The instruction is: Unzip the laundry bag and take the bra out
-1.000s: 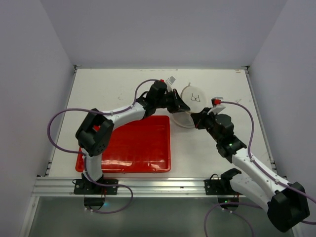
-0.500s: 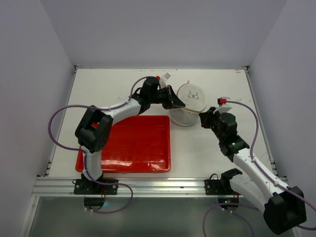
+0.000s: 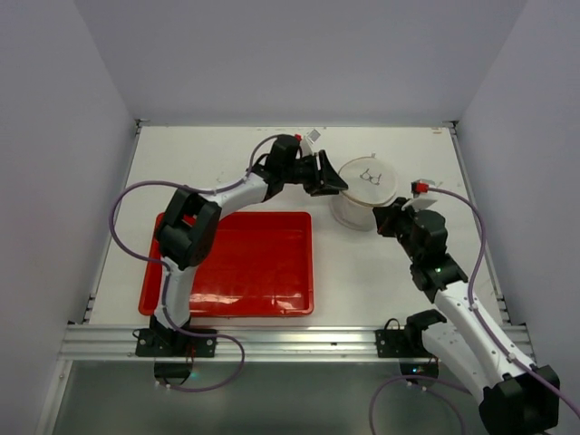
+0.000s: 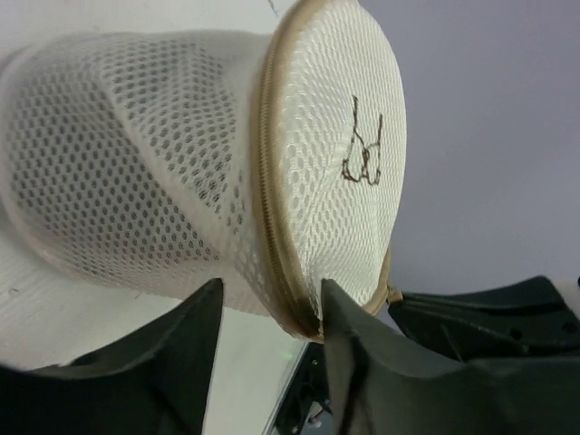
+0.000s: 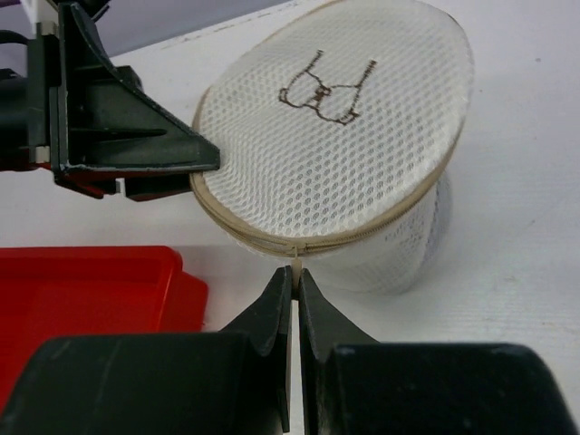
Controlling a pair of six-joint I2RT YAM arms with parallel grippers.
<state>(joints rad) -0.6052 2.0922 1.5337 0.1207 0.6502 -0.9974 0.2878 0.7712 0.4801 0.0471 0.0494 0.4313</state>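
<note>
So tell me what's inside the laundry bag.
Through the mesh of the laundry bag only pale netting and folds show; no dark garment is visible. Its zipped rim is closed, and the far side and bottom are hidden, so the contents stay unconfirmed.

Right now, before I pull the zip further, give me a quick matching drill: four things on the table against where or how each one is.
Things:
1. laundry bag
2. left gripper
3. right gripper
4. red tray

States:
a. pinched shut on the zip pull tab
b. lifted between both arms, zip rim tilted
c. flat on the table, unheld
d. open at the bag's rim

Pairs: 1-b, 2-d, 3-a, 4-c
</note>
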